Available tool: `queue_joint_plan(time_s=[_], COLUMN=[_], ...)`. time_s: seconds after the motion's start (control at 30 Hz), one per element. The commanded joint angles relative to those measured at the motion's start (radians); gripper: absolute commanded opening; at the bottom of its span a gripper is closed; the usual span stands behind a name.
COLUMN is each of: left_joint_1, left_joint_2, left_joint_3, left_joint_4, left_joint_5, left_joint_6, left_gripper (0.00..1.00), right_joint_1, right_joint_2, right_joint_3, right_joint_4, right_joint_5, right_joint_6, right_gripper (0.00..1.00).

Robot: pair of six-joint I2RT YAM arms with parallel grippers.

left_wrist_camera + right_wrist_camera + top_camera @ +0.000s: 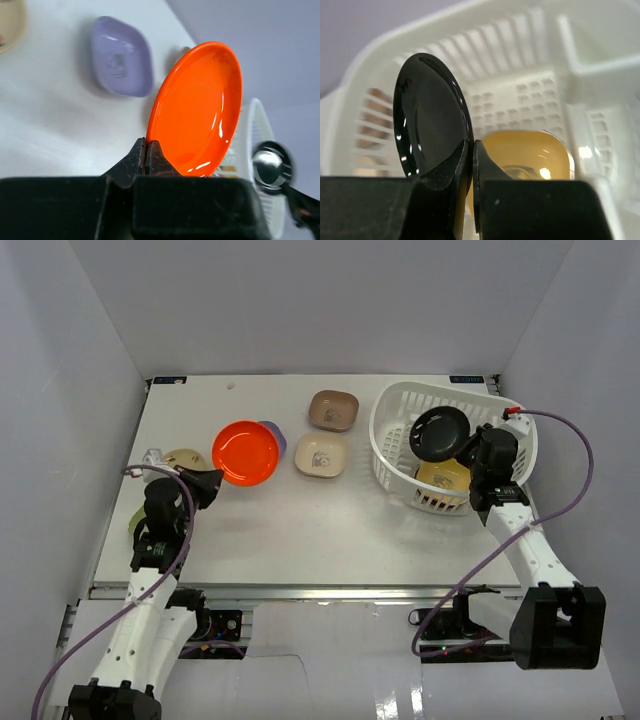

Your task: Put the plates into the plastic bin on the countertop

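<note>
My left gripper [210, 482] is shut on the rim of the orange plate [245, 452], which it holds lifted above the countertop [300, 530]; the plate is in the left wrist view [200, 110]. My right gripper [470, 445] is shut on the black plate [440, 432] and holds it over the white plastic bin [395, 410]. A gold plate [443, 478] lies on the bin floor, also in the right wrist view [530, 155]. A lavender plate [121, 56], brown plate [333, 410] and cream plate [321, 456] lie on the countertop.
A beige plate [180, 459] and a green plate [134, 523] lie at the left by my left arm, partly hidden by it. White walls enclose the countertop on three sides. The metal front edge [300, 590] runs along the near side.
</note>
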Motion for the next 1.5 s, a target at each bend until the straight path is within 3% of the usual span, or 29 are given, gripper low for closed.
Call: queue_joint_plan(time_s=[0.0, 0.07, 0.13, 0.2, 0.27, 0.3, 0.5, 0.7, 0.87, 0.93, 0.97, 1.0, 1.07, 1.1, 1.2, 1.37, 1.47], left_joint_1=[-0.020, -0.067, -0.182, -0.294, -0.435, -0.466, -0.631, -0.721, -0.787, -0.799, -0.799, -0.798, -0.798, -0.795, -0.763, -0.590, -0.403], left_joint_2=[0.041, 0.084, 0.181, 0.294, 0.371, 0.414, 0.788, 1.181, 1.512, 1.577, 1.618, 1.629, 1.625, 1.593, 1.486, 1.190, 0.972], left_joint_3=[0.118, 0.198, 0.313, 0.393, 0.456, 0.514, 0.727, 1.161, 1.497, 1.603, 1.628, 1.646, 1.654, 1.648, 1.594, 1.262, 0.866], left_joint_4=[0.040, 0.109, 0.131, 0.134, 0.164, 0.172, 0.238, 0.127, -0.035, -0.081, -0.095, -0.107, -0.115, -0.115, -0.105, -0.003, 0.104], left_joint_5=[0.177, 0.246, 0.219, 0.147, 0.073, 0.059, 0.038, 0.093, 0.116, 0.128, 0.133, 0.131, 0.107, 0.089, 0.023, 0.004, 0.036], left_joint_6=[-0.006, -0.029, -0.019, 0.018, 0.058, 0.064, 0.115, 0.153, 0.193, 0.212, 0.212, 0.219, 0.242, 0.254, 0.291, 0.267, 0.203], left_gripper=[0.00, 0.00, 0.00, 0.00, 0.00, 0.00, 0.00, 0.00, 0.00, 0.00, 0.05, 0.16, 0.44, 0.66, 0.85, 0.86, 0.83], right_joint_1=[-0.098, -0.135, -0.147, -0.149, -0.159, -0.164, -0.192, -0.199, -0.198, -0.198, -0.198, -0.198, -0.198, -0.198, -0.198, -0.183, -0.051], right_joint_2=[0.082, 0.132, 0.136, 0.121, 0.076, 0.059, -0.187, -0.440, -0.476, -0.467, -0.465, -0.464, -0.461, -0.462, -0.444, -0.344, -0.248], right_joint_3=[-0.029, -0.037, -0.058, -0.072, -0.069, -0.065, 0.037, 0.158, 0.234, 0.248, 0.247, 0.250, 0.250, 0.245, 0.265, 0.290, 0.291], right_joint_4=[-0.031, -0.031, -0.029, -0.029, -0.031, -0.034, -0.118, -0.228, -0.254, -0.273, -0.271, -0.274, -0.279, -0.276, -0.288, -0.270, -0.273], right_joint_5=[-0.108, -0.137, -0.143, -0.122, -0.149, -0.163, -0.153, 0.048, -0.042, -0.071, -0.112, -0.134, -0.184, -0.200, -0.281, -0.641, -0.676], right_joint_6=[0.008, 0.022, 0.059, 0.086, 0.090, 0.090, 0.082, 0.019, 0.007, 0.002, -0.004, -0.010, -0.010, -0.012, -0.015, -0.031, -0.077], right_gripper=[0.08, 0.08, 0.25, 0.49, 0.84, 0.87, 0.85, 0.73, 0.69, 0.69, 0.69, 0.69, 0.68, 0.68, 0.68, 0.64, 0.63])
